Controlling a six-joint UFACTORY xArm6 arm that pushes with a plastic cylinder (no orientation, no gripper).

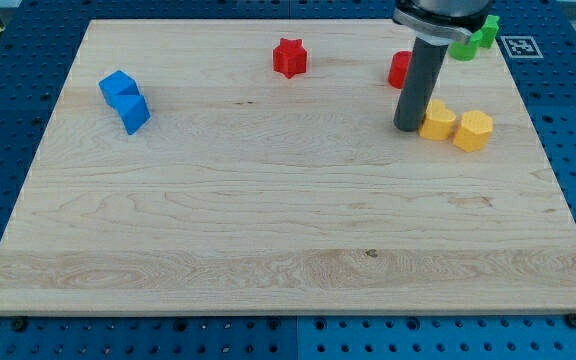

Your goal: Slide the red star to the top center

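The red star [290,57] lies near the view's top, a little right of the board's middle line. My tip [408,127] rests on the board at the view's upper right, well to the right of the star and below it. The tip stands just left of two yellow blocks [438,119] [473,131]. A second red block [399,70] sits behind the rod and is partly hidden by it.
A blue block pair [125,100] lies at the view's upper left. A green block [475,40] sits at the top right edge, partly under the arm. The wooden board [268,220] lies on a blue pegboard table.
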